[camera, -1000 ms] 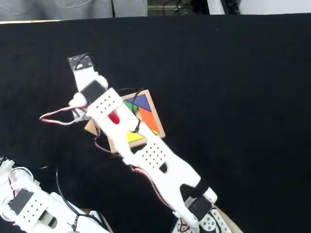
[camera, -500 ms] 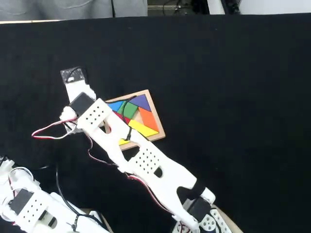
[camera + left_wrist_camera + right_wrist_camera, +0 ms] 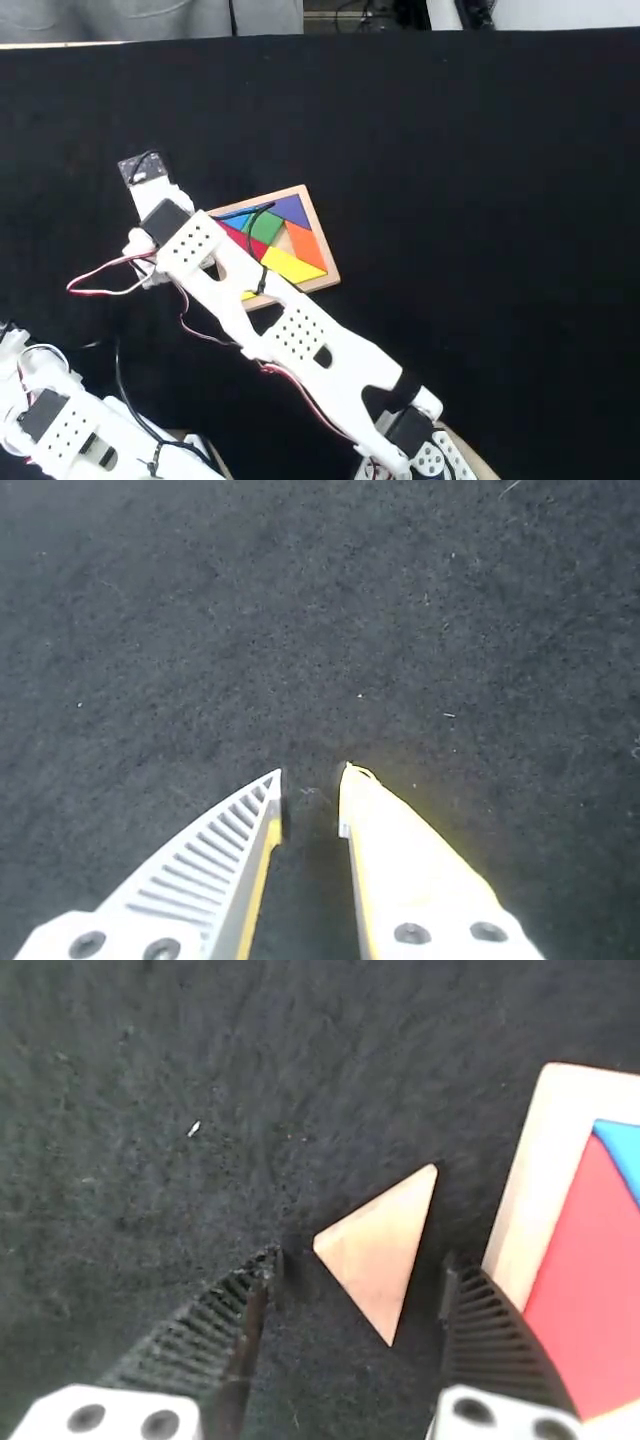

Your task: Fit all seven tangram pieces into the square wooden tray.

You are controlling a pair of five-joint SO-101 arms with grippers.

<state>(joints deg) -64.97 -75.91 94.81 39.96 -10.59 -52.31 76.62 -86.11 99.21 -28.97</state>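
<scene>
The table (image 3: 480,200) is carrying a black, felt-like cloth with a fine nap. The square wooden tray (image 3: 300,287) is lying just toward 9 o'clock from the table centre, turned slightly off the table edges. It is holding flat painted pieces: a purple triangle (image 3: 290,210) at its 12 o'clock corner, a green piece (image 3: 265,227), an orange parallelogram (image 3: 303,245), a yellow piece (image 3: 290,265), a red piece (image 3: 235,238) and a blue piece (image 3: 238,215). The right arm (image 3: 300,335), white perforated plastic, is reaching from the 5 o'clock edge toward 10 o'clock and is covering the tray's 8 o'clock portion; a red and white cable (image 3: 100,270) is looping off it. The right gripper (image 3: 360,1262) is standing released, its black ribbed fingers (image 3: 225,1325) spread to either side of an unpainted wooden triangle (image 3: 378,1250) without touching it. This triangle is lying flat on the cloth just outside the tray's 9 o'clock rim, apart from it, beside the blue and red pieces. Its longest edge is running parallel to that rim, and its opposite corner is pointing away from the tray. The left arm (image 3: 70,425) is resting at the 7 o'clock corner. The left gripper (image 3: 310,773) is hanging over bare cloth, its jaws slightly parted and gripping nothing.
</scene>
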